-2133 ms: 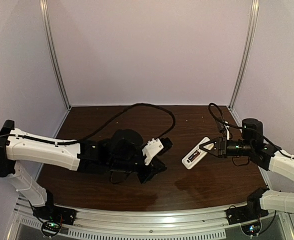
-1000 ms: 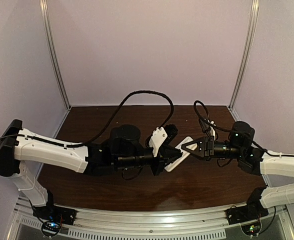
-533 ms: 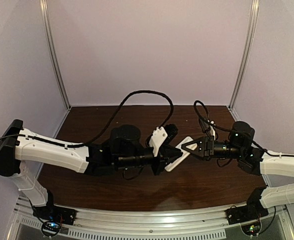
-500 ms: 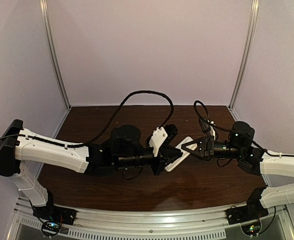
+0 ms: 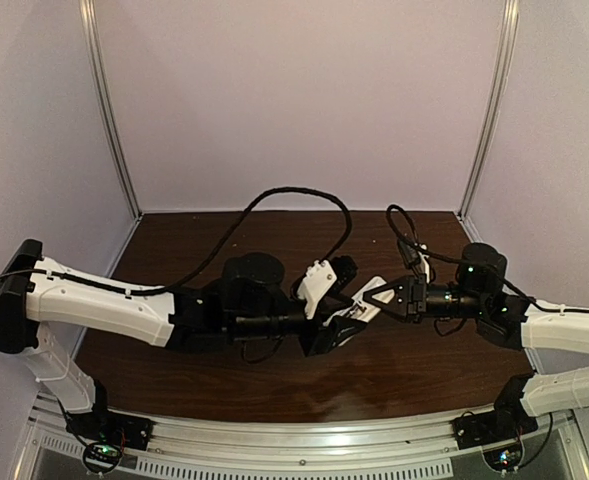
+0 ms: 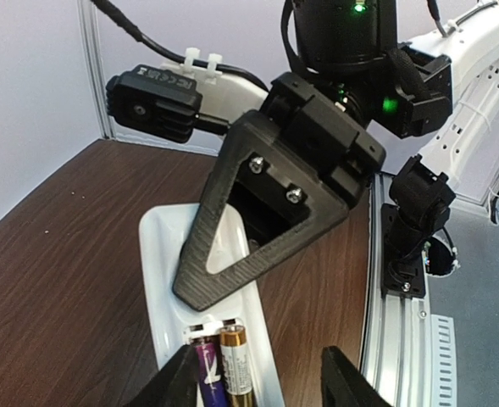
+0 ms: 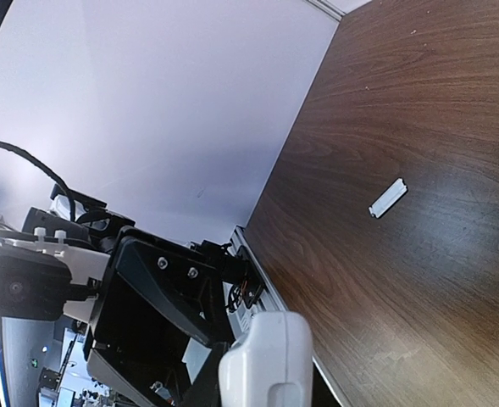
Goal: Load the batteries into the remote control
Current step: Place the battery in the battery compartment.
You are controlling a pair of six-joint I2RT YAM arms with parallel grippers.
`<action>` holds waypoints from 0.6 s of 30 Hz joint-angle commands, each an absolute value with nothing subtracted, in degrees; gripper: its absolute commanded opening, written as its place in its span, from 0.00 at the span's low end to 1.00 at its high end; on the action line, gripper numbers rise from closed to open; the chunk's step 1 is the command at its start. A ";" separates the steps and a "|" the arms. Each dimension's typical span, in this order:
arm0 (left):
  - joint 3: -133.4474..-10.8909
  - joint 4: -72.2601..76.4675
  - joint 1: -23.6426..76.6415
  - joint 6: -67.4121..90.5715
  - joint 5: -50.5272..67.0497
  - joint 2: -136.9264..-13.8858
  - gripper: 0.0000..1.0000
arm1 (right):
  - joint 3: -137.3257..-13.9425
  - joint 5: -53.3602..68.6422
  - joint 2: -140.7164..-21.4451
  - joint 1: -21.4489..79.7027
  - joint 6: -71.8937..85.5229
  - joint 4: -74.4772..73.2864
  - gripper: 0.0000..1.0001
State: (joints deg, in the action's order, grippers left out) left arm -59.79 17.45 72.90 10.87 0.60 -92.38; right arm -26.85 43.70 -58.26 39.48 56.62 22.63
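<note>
**Both batteries in the recess, cover off**

The right gripper (image 5: 366,297) is clamped on the remote (image 6: 160,246) and holds it in the air over the middle of the table (image 7: 452,127). In the left wrist view its black triangular finger lies across the white body, at the centre of the frame. At the bottom centre of that view the purple battery (image 6: 205,373) and the gold battery (image 6: 235,365) lie side by side, touching, inside the open recess. The frame edge cuts off their lower ends, so it cannot be told whether they are pressed fully home.

The left gripper (image 6: 257,377) stands with its jaws apart on either side of that end of the remote, and nothing is pinched between them.

The loading looks all but finished. What may remain is a check that both cells sit flat. The cover (image 7: 387,197) lies apart on the table, at the right of the right wrist view, should closing be wanted.
</note>
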 commanded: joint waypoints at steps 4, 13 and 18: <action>-60.65 13.85 72.32 11.22 -3.44 -87.18 0.67 | -29.30 44.39 -57.66 39.89 52.63 18.31 0.00; -58.34 7.45 67.50 32.75 -1.46 -84.34 0.97 | -30.43 42.80 -58.56 39.90 51.53 18.98 0.00; -57.49 8.05 64.43 38.96 10.78 -86.07 0.97 | -31.70 43.67 -59.08 39.90 50.05 17.48 0.00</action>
State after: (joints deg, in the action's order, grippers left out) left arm -59.13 8.86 66.13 30.89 1.10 -84.77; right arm -29.02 43.66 -58.61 39.53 52.18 18.00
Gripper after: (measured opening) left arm 0.974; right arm 0.206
